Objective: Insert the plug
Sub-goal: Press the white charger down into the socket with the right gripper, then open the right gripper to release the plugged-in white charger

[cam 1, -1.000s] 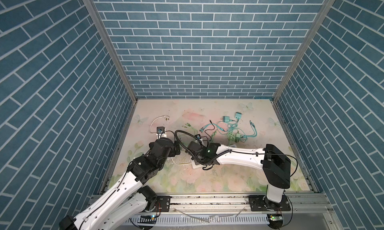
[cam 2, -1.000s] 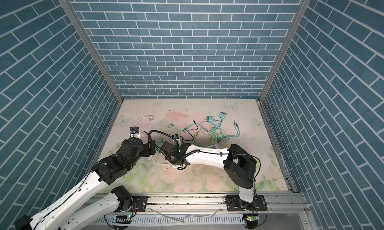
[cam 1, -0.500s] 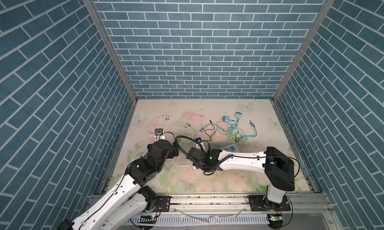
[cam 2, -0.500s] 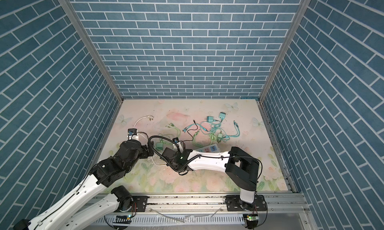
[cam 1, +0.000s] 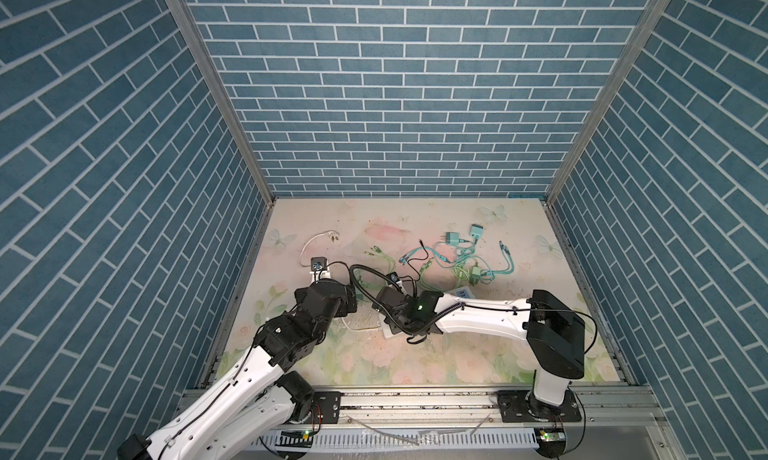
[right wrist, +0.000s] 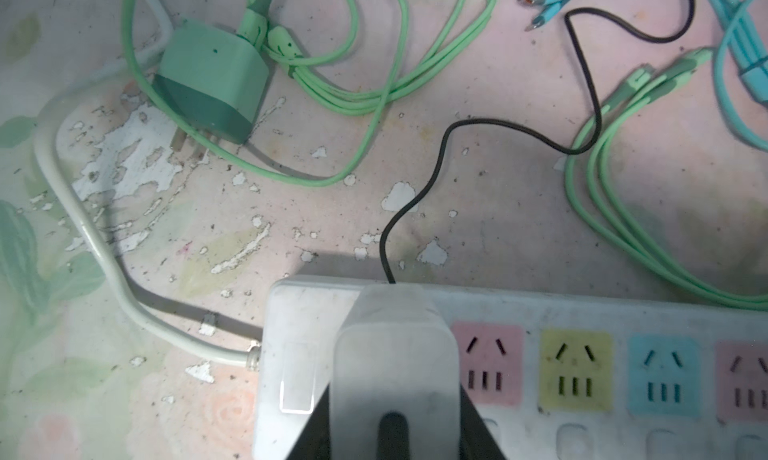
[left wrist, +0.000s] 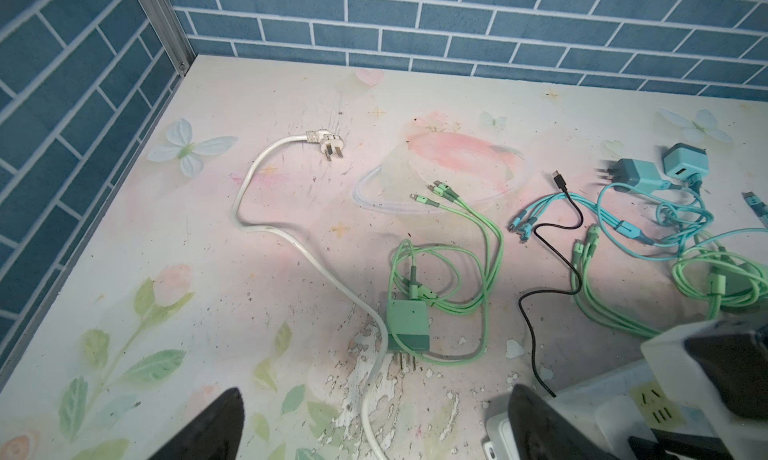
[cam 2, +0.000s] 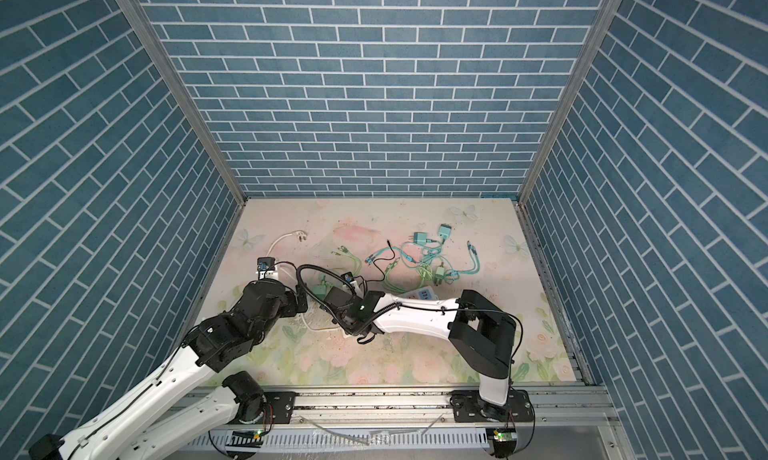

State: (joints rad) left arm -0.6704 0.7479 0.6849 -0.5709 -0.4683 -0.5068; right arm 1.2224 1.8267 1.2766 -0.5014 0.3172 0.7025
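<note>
Right arm lower, claw astride plug

The white plug hides its prongs and the socket beneath. The power strip runs off the picture's edge; in both top views the right arm covers most of it.

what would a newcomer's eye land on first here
Probably the white charger block standing on the end of the white power strip, flanked by the dark fingers of the right hand, beside pink, yellow and blue sockets. Next, the tangle of green and teal cables spread over the far middle of the floral table, all boxed in by blue brick walls.
</note>
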